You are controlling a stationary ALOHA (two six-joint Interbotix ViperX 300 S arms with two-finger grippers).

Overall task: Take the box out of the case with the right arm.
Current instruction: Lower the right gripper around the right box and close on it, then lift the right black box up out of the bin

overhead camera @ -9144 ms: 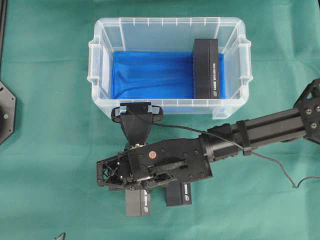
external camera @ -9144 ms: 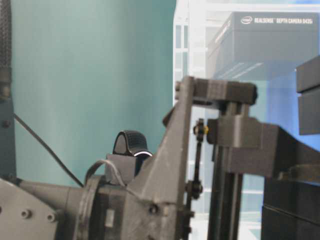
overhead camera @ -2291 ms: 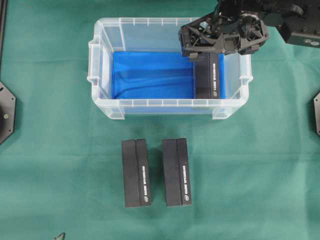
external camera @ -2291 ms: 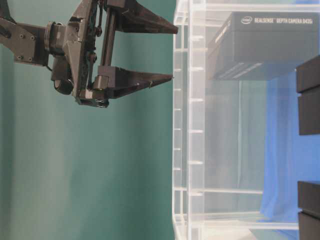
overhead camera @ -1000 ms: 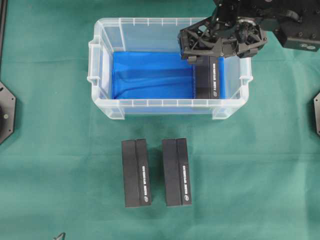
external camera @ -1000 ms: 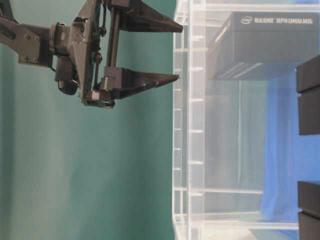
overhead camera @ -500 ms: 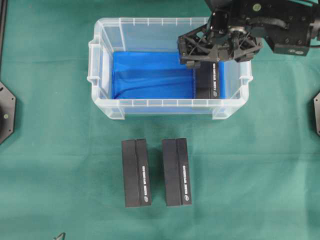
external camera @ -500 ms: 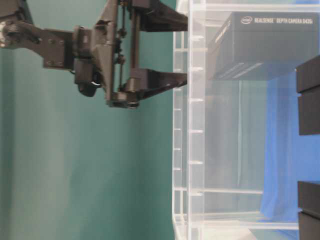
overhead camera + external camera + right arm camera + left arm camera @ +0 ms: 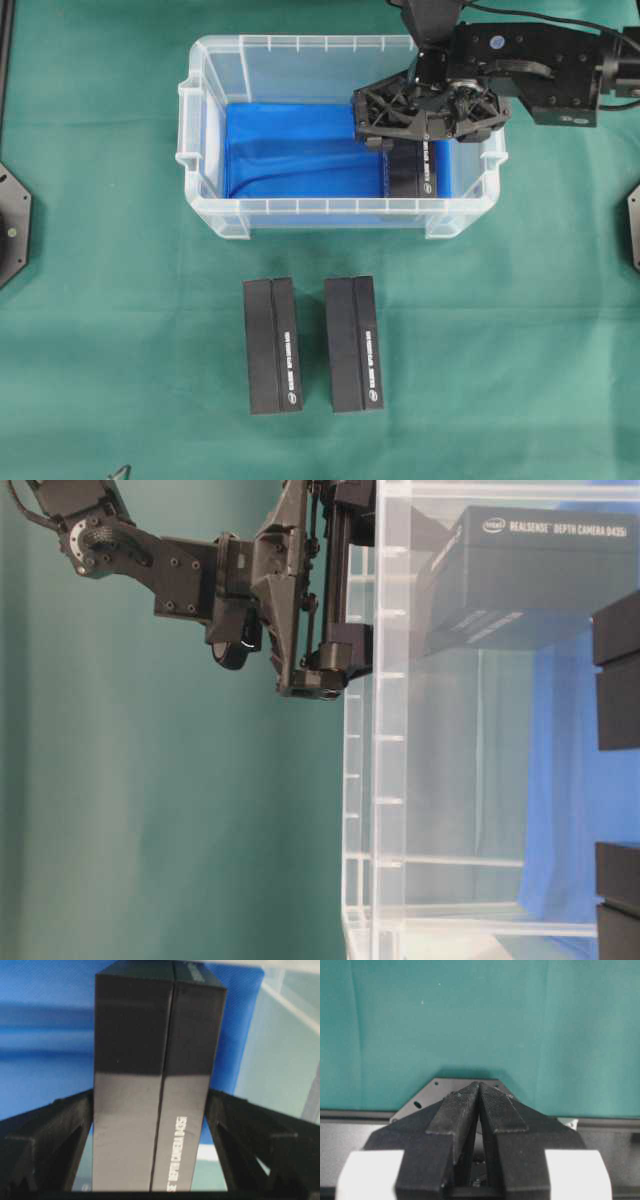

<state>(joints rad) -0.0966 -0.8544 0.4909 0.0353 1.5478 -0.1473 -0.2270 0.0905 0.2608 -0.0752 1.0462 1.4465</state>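
Straddling the box (image 9: pixel 157 1085), the right gripper (image 9: pixel 425 110) stood spread wide.
The box sat inside the case (image 9: pixel 200 150), upper right of the overhead frame; left gripper (image 9: pixel 479 1110) pressed together.

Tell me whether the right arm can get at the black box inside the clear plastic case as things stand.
Probably yes: the right gripper is open, its fingers flanking the black rectangular box in the clear plastic case, with nothing between.

Box (image 9: pixel 411 170) in case (image 9: pixel 200 120) at its right end, two boxes (image 9: pixel 313 344) side by side before the case
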